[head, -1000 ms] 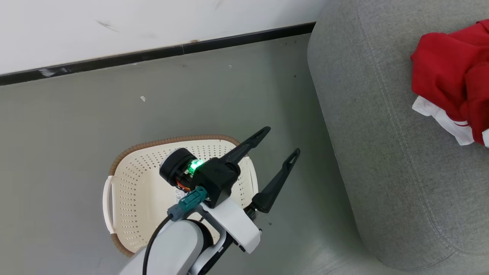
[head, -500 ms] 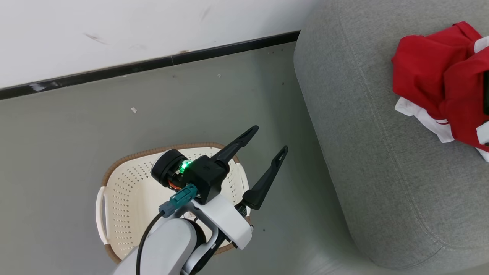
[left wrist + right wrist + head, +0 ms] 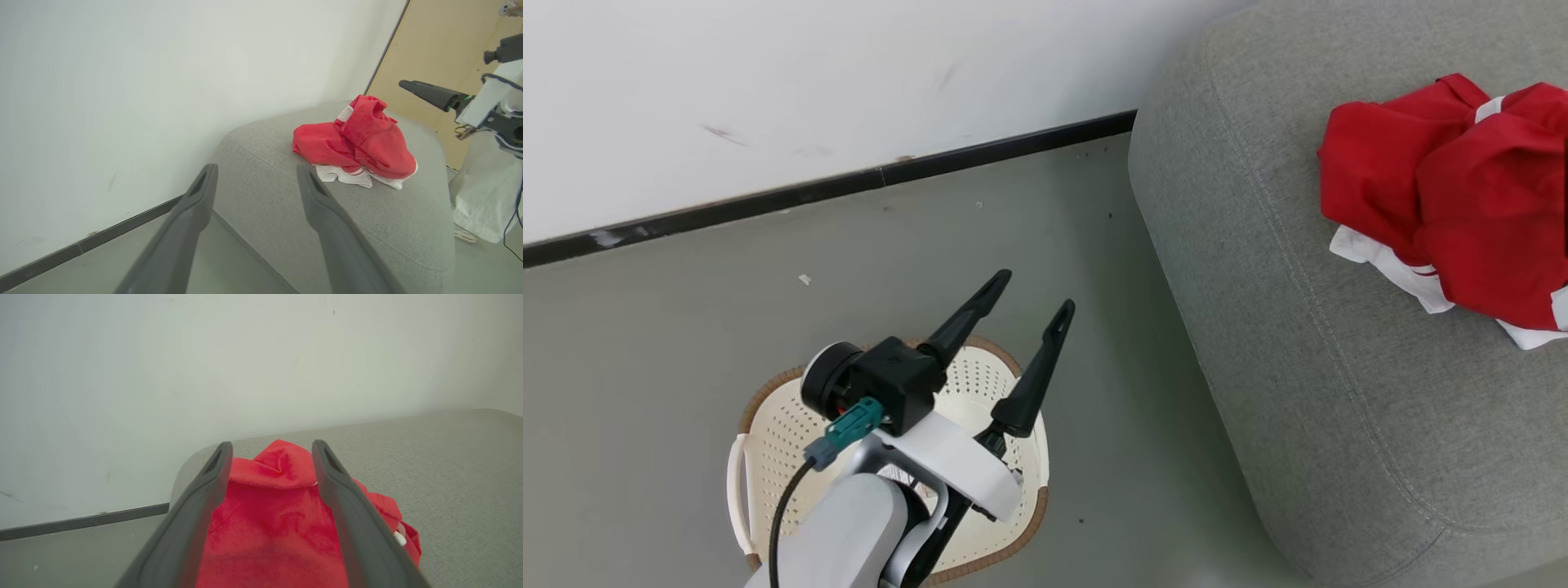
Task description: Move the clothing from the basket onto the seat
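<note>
Clothing [image 3: 1445,196] lies heaped on the grey sofa [image 3: 1298,367], cut off at the right frame edge; I cannot separate the pieces. Left gripper [image 3: 1036,292] spread wide, empty, over the basket [image 3: 768,441], whose floor the left arm mostly hides. Right gripper [image 3: 272,447] fingers parted above the heap, gripping nothing.

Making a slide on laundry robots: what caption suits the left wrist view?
Open left gripper points toward red clothing heaped on the grey seat.

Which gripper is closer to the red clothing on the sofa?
Right. The right gripper hangs open over the clothing; the left gripper is open over the basket, beside the seat.
</note>
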{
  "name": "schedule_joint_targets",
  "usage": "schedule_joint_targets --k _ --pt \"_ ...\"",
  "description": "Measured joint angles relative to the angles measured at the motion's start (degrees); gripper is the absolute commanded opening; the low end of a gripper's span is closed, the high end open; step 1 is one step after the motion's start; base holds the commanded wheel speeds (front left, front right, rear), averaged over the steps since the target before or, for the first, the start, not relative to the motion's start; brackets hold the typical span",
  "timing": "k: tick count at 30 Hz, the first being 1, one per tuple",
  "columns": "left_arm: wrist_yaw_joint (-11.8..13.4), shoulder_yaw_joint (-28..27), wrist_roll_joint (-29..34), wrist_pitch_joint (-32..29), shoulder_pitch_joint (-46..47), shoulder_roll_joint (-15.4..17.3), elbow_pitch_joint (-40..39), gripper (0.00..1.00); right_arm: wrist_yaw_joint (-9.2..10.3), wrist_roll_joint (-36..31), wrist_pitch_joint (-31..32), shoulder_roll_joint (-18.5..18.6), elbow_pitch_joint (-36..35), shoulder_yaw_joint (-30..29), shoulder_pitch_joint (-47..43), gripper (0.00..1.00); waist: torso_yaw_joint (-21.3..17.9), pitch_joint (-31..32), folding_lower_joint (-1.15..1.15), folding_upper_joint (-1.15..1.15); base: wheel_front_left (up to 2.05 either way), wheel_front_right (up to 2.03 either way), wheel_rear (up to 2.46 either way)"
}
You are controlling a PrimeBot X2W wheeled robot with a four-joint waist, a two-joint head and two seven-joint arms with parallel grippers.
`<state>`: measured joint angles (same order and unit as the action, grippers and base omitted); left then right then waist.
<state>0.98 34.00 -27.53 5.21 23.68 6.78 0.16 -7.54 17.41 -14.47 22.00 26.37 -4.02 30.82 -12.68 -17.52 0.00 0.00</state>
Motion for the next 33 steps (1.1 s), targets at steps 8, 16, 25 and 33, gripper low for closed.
schedule_joint_targets --k 8,16,25,33 --pt "2.56 -4.24 -0.73 3.53 -2.21 0.68 1.74 1.00 0.01 -1.54 -0.14 -1.89 -7.54 1.57 -2.39 1.00 0.77 2.74 0.00 0.00 0.00 0.00 0.00" --pt "5.95 -9.36 -1.69 6.06 -6.43 2.23 3.37 1.00 0.01 -2.38 -0.14 -4.97 -12.70 7.06 -3.69 1.00 3.14 4.77 0.00 0.00 0.00 0.00 0.00" --pt "9.83 -15.69 -2.20 8.04 -11.57 4.27 4.22 1.00 0.01 -2.78 -0.14 -8.26 -14.40 12.15 -6.38 1.00 6.94 6.63 0.00 0.00 0.00 0.00 0.00" --pt "12.54 -20.67 -2.75 8.75 -16.16 4.86 4.20 1.00 0.02 -3.66 -0.14 -10.35 -14.80 13.19 -9.89 1.00 10.64 8.19 0.00 0.00 0.00 0.00 0.00"
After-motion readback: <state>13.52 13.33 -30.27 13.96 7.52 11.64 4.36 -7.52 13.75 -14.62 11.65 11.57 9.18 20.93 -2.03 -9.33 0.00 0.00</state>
